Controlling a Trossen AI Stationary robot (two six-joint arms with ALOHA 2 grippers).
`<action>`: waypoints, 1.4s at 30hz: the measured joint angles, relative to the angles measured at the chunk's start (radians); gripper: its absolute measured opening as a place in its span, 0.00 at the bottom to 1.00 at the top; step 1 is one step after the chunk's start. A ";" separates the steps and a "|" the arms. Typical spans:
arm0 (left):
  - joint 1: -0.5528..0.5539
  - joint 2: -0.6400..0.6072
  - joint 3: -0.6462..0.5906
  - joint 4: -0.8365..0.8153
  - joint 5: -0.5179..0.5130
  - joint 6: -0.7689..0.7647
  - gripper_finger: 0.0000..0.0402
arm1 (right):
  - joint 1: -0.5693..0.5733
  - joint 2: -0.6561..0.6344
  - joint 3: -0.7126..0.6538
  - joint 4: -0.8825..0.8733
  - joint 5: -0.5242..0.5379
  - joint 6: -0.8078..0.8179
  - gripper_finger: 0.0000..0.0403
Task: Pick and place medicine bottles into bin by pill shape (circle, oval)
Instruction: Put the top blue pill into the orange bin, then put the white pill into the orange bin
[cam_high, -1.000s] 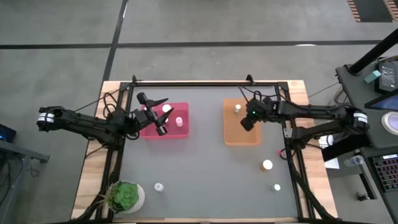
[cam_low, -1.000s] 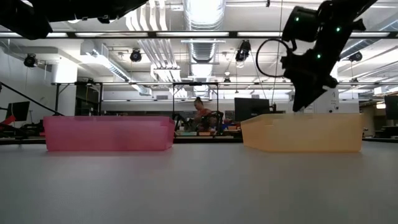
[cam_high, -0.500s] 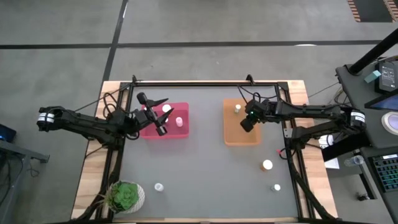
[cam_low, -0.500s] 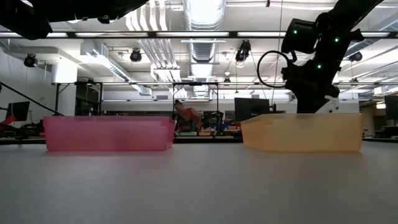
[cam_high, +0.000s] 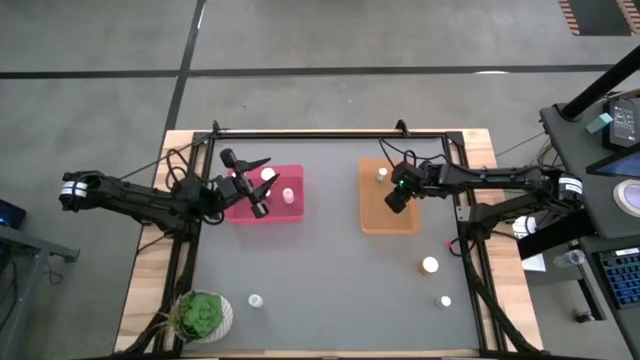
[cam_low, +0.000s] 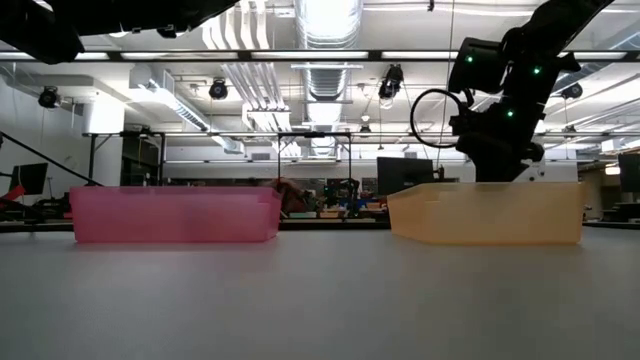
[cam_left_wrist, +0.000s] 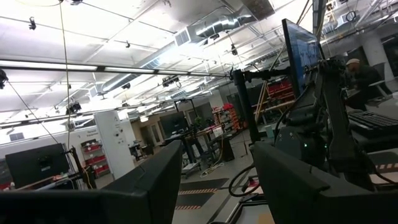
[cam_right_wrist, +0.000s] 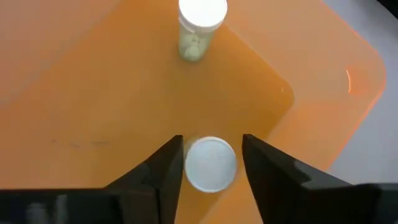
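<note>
My right gripper (cam_right_wrist: 212, 142) reaches down into the orange bin (cam_high: 388, 222) and is opening around a medicine bottle with a round white cap (cam_right_wrist: 210, 163). Another bottle (cam_right_wrist: 200, 25) stands on its base in that bin, farther in. In the low view the gripper (cam_low: 495, 160) dips behind the orange bin's wall (cam_low: 485, 213). My left gripper (cam_high: 262, 187) hovers open and empty over the pink bin (cam_high: 240, 210), which holds two bottles (cam_high: 289, 195). My right gripper is letting go of the bottle between its two fingers, just under the cap's rim (cam_right_wrist: 190, 165). The fingers (cam_right_wrist: 166, 171) come from above, pointing down. The bottle stands upright between the opening fingers over the bin's floor; whether its base touches the floor is hidden by the cap.
Three loose bottles stand on the grey table: two near the front right (cam_high: 429, 265) (cam_high: 444, 300) and one at the front left (cam_high: 255, 300). A white pot with a green plant (cam_high: 203, 315) stands at the front left corner.
My right gripper has gone down into the orange bin with the bottle and tipped from a slant to more upright, so its fingers now sit behind the bin's wall in the low view.
</note>
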 joint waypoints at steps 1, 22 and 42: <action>0.000 0.000 0.000 0.000 0.000 0.001 0.46 | 0.000 0.000 0.000 0.000 0.000 -0.001 0.41; 0.000 0.000 0.000 0.000 0.000 0.002 0.46 | 0.055 -0.076 0.114 -0.048 0.000 0.022 0.53; 0.000 0.000 0.000 0.000 0.000 0.001 0.46 | 0.513 -0.093 0.116 0.326 0.155 0.019 0.53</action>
